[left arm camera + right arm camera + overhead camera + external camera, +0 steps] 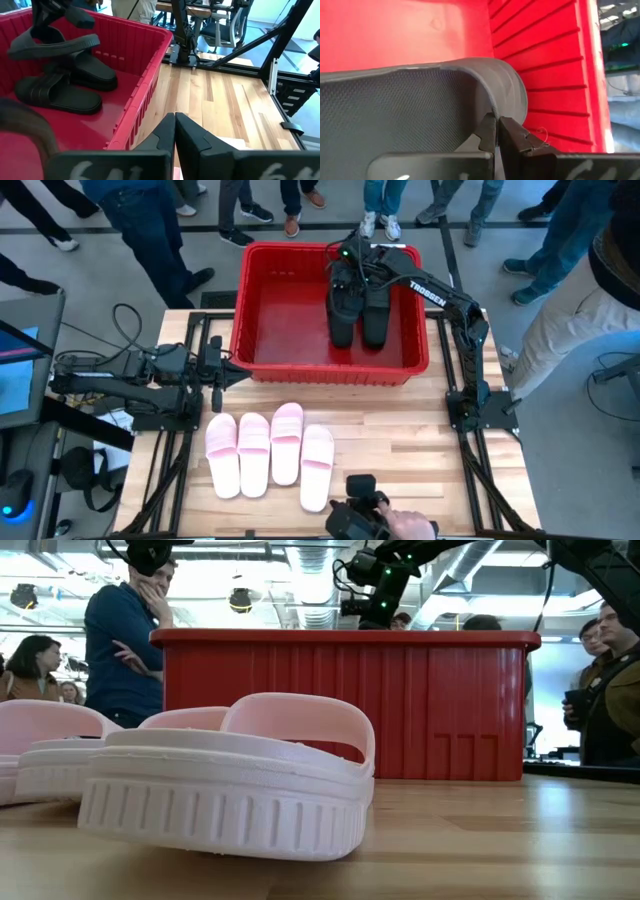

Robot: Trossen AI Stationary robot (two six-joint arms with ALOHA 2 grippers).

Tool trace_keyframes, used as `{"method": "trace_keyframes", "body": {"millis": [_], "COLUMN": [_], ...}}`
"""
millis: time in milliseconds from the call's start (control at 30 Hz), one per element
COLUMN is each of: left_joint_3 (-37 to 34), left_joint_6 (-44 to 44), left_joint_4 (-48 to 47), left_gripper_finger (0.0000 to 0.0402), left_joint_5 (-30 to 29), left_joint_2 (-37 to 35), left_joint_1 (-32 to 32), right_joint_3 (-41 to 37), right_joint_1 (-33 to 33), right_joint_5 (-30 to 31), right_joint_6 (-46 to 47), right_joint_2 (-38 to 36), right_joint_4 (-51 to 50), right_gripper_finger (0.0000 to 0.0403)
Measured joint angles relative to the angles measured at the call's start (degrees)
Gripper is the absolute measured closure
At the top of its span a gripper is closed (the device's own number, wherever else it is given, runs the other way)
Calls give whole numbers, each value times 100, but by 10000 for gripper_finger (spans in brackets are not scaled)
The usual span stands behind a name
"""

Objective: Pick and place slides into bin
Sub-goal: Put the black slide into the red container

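Slides: two black slides [358, 308] on bin [262, 365] floor, third black slide [52, 44] pinched by right gripper [345, 270] above them. Four pink slides [270, 450] wait on table just outside bin. Fourth black: unseen. Left gripper [228, 370] clenched, empty, beside bin.

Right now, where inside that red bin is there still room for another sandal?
The bin's left half is bare red floor, from its left wall to the black slides. The right half is crowded: slides lie there, and the right gripper holds one above them.

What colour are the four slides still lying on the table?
Pale pink; the high view shows them best, lined up beside the red bin.
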Motion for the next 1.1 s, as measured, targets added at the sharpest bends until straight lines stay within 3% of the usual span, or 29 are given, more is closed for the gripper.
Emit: {"method": "trace_keyframes", "body": {"millis": [400,1100], "left_joint_3": [0,0], "left_joint_6": [-1,-14], "left_joint_4": [0,2], "left_gripper_finger": [401,401], "left_joint_5": [-2,-2], "left_joint_2": [2,0], "left_joint_1": [0,0], "right_joint_3": [-476,-481], "right_joint_1": [-18,-141], "right_joint_5": [-33,-376], "right_joint_6": [22,-4], "right_joint_2": [-9,-9], "right_joint_4": [65,170], "right_gripper_finger": [403,403]}}
